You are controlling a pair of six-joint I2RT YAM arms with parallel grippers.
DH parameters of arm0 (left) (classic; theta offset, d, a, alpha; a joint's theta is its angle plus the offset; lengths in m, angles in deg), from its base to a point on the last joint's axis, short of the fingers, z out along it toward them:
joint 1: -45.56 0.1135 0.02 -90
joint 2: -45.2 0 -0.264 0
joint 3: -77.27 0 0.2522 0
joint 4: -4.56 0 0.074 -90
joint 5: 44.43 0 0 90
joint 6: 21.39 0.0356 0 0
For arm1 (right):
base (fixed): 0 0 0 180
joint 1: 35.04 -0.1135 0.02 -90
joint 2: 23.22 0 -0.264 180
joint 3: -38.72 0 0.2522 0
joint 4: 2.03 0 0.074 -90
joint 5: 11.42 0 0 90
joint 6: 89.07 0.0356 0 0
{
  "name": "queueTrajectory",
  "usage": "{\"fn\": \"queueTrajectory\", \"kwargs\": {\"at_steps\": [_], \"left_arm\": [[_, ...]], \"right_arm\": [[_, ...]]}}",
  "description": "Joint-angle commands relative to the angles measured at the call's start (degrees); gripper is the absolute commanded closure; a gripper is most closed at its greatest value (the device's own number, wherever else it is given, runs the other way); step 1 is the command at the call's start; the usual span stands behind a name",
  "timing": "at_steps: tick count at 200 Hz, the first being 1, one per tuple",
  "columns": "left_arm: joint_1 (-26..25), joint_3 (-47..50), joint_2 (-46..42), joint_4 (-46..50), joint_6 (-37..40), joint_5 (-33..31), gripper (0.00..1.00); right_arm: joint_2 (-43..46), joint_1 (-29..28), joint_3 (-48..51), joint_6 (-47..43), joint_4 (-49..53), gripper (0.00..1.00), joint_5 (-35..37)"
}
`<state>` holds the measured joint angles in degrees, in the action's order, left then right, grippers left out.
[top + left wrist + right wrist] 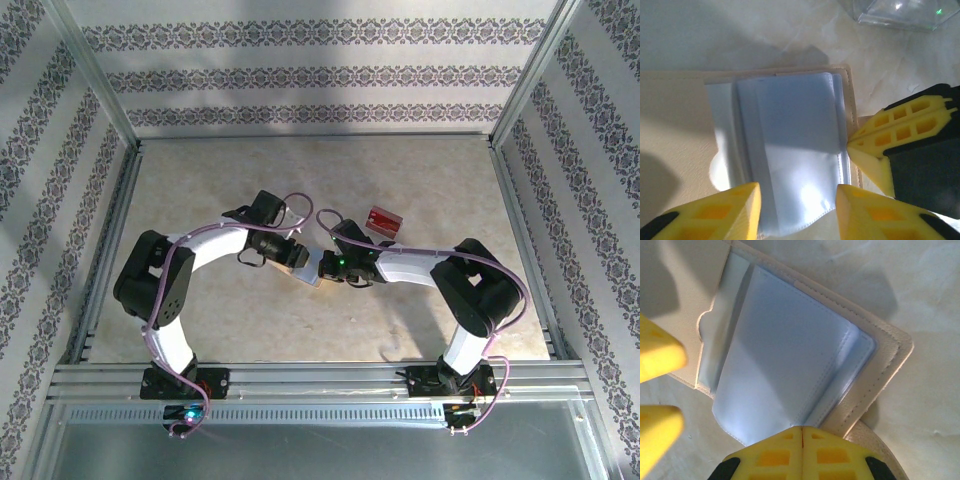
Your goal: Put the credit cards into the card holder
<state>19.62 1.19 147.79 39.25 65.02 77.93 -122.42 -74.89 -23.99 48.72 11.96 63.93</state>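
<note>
Nearest in the left wrist view: left pincer (796, 200), yellow ribbed fingers (725, 212) spread apart astride the lower edge of glossy, bluish clear sleeves (795, 120). In the right wrist view: right pincer (801, 435) closed, tips together at the stitched rim of the card holder (885, 370), tan grained material, rectangular, lying open. Farther back, from overhead: red credit cards (384, 221), a small flat rectangle, lying apart from the holder on the pale marbled table (300, 170).

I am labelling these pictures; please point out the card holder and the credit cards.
card holder (887, 360): right wrist view, tan stitched border.
credit cards (383, 218): top external view, red face.
</note>
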Motion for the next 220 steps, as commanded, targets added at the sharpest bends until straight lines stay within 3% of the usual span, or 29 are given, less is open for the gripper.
{"fn": "queueTrajectory", "kwargs": {"at_steps": [1, 52, 100, 127, 220], "left_arm": [[-1.2, -1.3, 2.2, 4.7, 1.4, -2.7, 0.53], [-1.9, -0.7, 4.6, 4.5, 1.5, -5.2, 0.53], [-1.8, -0.2, 5.2, 4.3, 1.4, -4.9, 0.71], [-1.8, 0.1, 4.9, 4.4, 1.4, -5.0, 0.76], [-0.6, 2.1, 3.8, 2.4, -0.8, -1.7, 0.76]], "right_arm": [[-1.1, 0.6, 0.1, 0.3, -0.8, 0.99, -0.1], [-1.3, 0.7, 0.6, 0.6, -1.4, 0.99, -0.2], [-0.3, 0.8, 0.5, 0.4, -0.9, 0.99, 0.0], [0.8, 0.8, 1.0, 0.5, -1.3, 0.99, 0.2], [3.4, 1.1, 0.3, 2.2, -2.4, 0.99, -1.9]]}}
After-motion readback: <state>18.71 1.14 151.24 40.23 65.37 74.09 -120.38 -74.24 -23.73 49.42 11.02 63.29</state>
